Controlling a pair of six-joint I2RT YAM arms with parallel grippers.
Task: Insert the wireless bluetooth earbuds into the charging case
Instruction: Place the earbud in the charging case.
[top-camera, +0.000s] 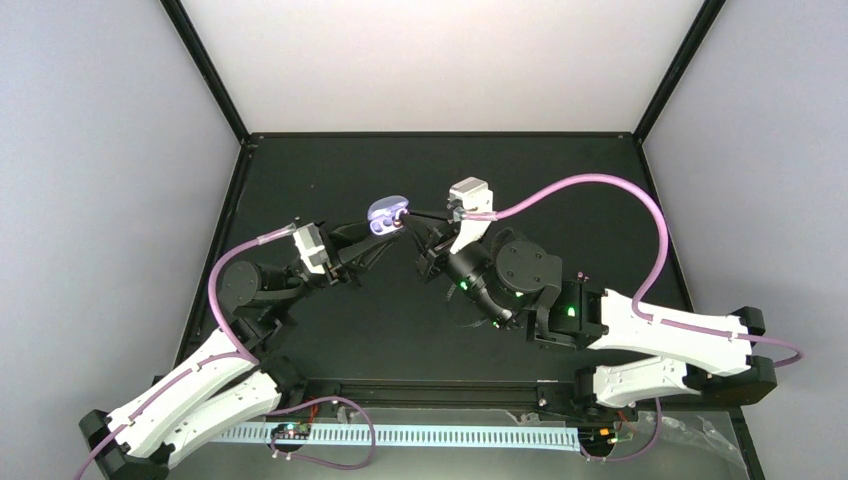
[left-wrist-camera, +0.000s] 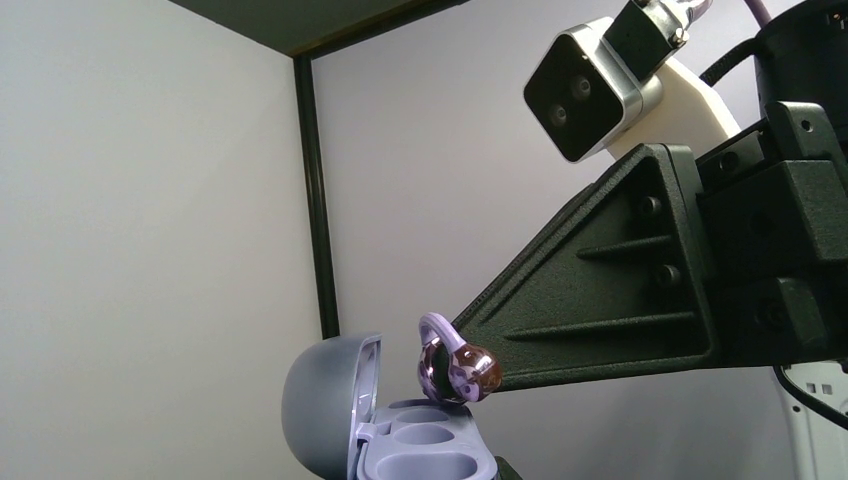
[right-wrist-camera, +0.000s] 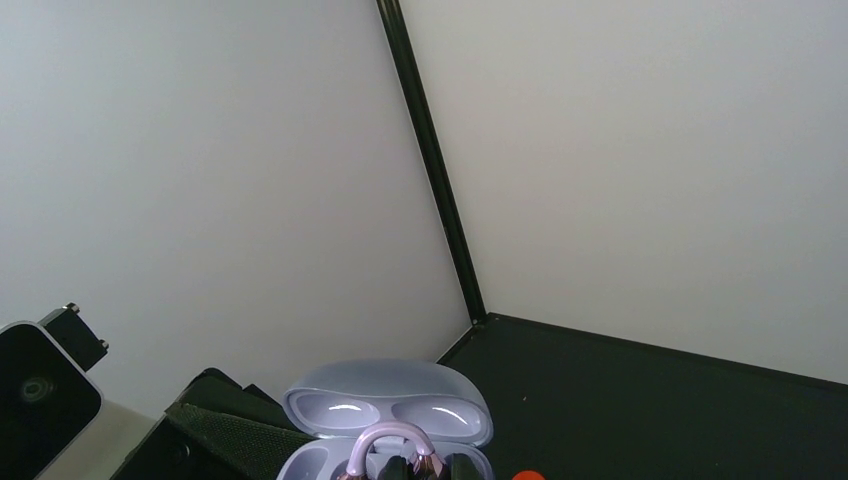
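The right gripper pinches a purple earbud just above the open charging case, seemingly clamped by the left gripper.

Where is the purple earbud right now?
Left wrist view: the purple earbud sits at the tip of the right tool, just above the open case, lower centre. From above, that is just left of centre.
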